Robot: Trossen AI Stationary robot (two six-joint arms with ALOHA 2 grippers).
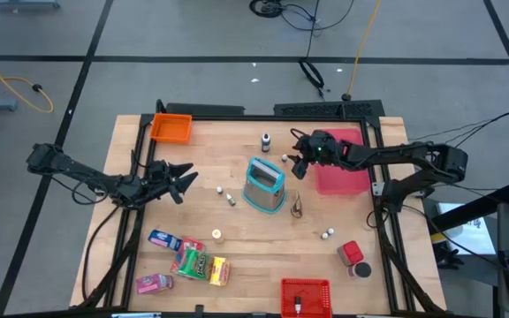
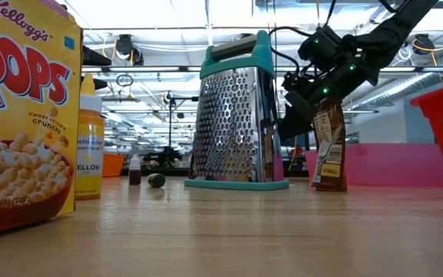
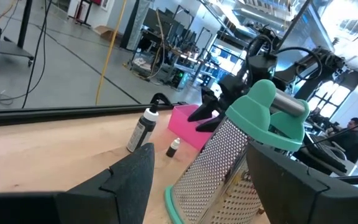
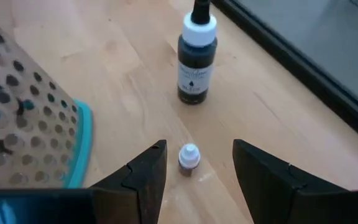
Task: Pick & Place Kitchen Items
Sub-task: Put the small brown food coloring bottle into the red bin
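Wood table (image 1: 237,234), tiny white-capped dark bottle (image 4: 189,158) btwn open right claw (image 4: 194,163), left claw (image 1: 184,181) open

Robotics lab: my wooden desk (image 1: 237,256) on taped concrete floor (image 1: 193,79), ceiling ducts (image 2: 168,38), equipment benches (image 3: 166,59) behind.

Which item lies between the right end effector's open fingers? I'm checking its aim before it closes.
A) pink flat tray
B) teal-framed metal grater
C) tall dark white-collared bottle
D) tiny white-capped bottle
D: the right wrist view shows the tiny white-capped bottle between the open fingers of the right end effector, untouched.
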